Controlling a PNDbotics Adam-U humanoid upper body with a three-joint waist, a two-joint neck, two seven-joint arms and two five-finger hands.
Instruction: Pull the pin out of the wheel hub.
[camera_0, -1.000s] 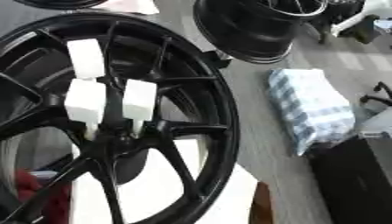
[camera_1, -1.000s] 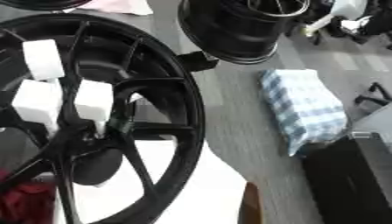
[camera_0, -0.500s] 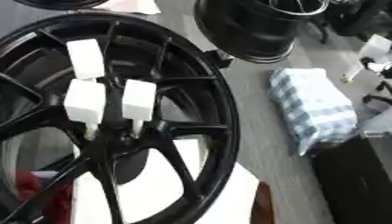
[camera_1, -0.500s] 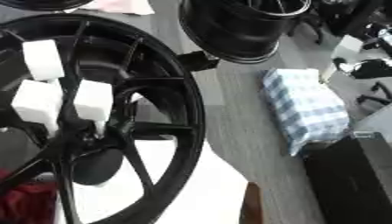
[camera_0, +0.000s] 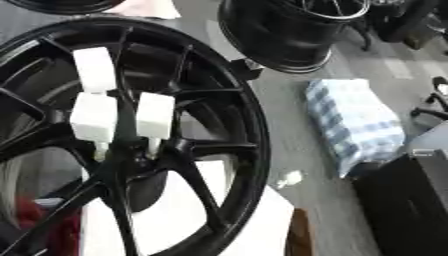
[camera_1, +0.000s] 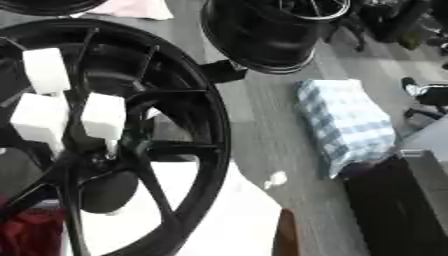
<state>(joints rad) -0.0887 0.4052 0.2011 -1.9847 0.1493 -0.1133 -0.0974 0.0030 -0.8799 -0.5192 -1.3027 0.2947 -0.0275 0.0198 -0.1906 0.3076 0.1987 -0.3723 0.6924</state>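
A large black spoked wheel (camera_0: 249, 150) fills the left of both views, standing on a white surface (camera_0: 184, 215). Three white block-headed pins stick out of its hub (camera_0: 122, 160): one high (camera_0: 94, 70), one at the left (camera_0: 93, 118) and one at the right (camera_0: 156, 116). Thin white shafts run from the two lower blocks into the hub. One of my hands shows at the far right edge of both views.
A second black wheel (camera_0: 293, 35) stands on the grey floor behind. A blue-and-white checked bundle (camera_0: 354, 122) lies on the floor at the right, next to a black box (camera_0: 407, 205). Something dark red (camera_0: 48, 225) shows behind the spokes at lower left.
The wheel and the pins have not moved. Things at the far right edge of the background have shifted, and my hand now shows there.
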